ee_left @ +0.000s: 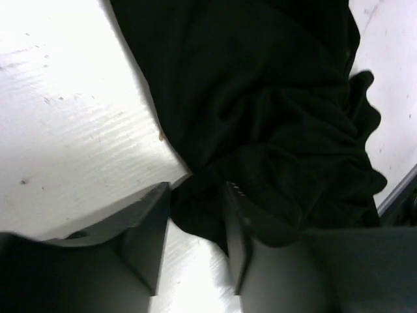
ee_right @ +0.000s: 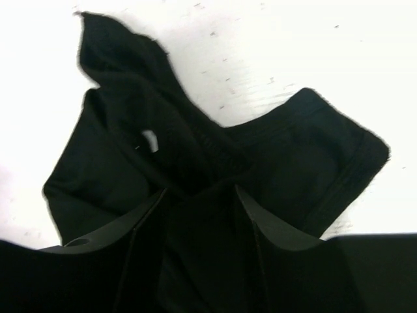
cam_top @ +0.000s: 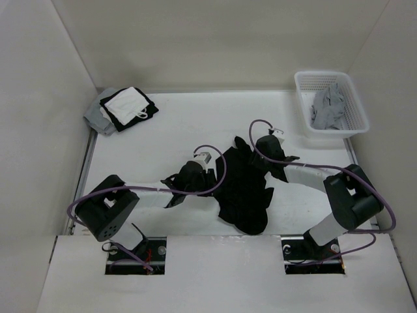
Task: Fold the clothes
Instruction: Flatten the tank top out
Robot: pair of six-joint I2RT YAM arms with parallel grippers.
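Black garment (cam_top: 244, 189) lies crumpled mid-tabletop (cam_top: 176, 124), between the two arms, not yet flattened or folded. It sits well apart from the pile of clothes (cam_top: 120, 107) in the far left corner and from the basket (cam_top: 322, 74) at far right holding a grey garment (cam_top: 329, 107).

Left gripper (ee_left: 197, 187) sits at the garment's left edge. Its jaws stand apart, straddling a bunched fold of the hem, with bare tabletop showing in the gap behind, so no clamp is visible. Likely it is placed there to take that edge for spreading.

Right gripper (ee_right: 201, 192) is over the upper right part, near a strap (ee_right: 339, 176) and a seamed edge. Black cloth fills the gap between its jaws; they are apart, and whether they pinch it cannot be told. Probable aim: hold the opposite side so the cloth can be pulled flat between both arms.

Pose: left arm has its elbow out left and its forearm running right, wrist low. Right arm has its elbow out right and its forearm angled back-left, wrist low over the cloth. Both point inward at the garment.
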